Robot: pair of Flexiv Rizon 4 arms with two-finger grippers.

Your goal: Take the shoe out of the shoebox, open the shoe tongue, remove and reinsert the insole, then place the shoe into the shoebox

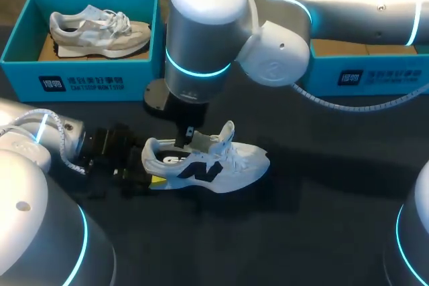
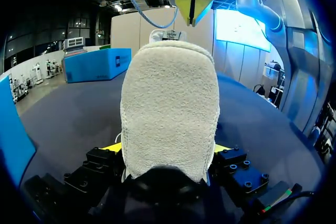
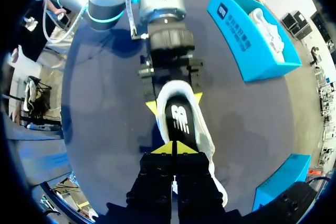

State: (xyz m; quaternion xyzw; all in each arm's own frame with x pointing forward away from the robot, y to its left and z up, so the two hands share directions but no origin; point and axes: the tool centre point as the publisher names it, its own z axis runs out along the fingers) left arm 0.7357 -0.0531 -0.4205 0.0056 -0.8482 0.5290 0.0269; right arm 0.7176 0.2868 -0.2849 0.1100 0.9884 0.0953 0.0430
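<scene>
White shoe (image 1: pixel 221 162) sits upright on the dark table (image 1: pixel 301 232), its heel pinched from both sides by the left gripper (image 3: pixel 175 102), while the right gripper (image 3: pixel 173 148), fingertips pressed together, hangs over its insole (image 3: pixel 179 120).

The head camera sits high behind the robot and looks down and forward over the bench (image 1: pixel 315 232), taking in the white shoe (image 1: pixel 214 162) at middle distance, with an arm on either side of it. The left wrist camera lies low at the shoe's heel and faces along its length, so near that the heel fills the middle; the right arm's fingers (image 2: pixel 184 3) show above the shoe. The right wrist camera hangs close over the shoe, facing straight down into its opening, with the left arm's fingers (image 3: pixel 151 107) at the heel. All three views share the shoe.
</scene>
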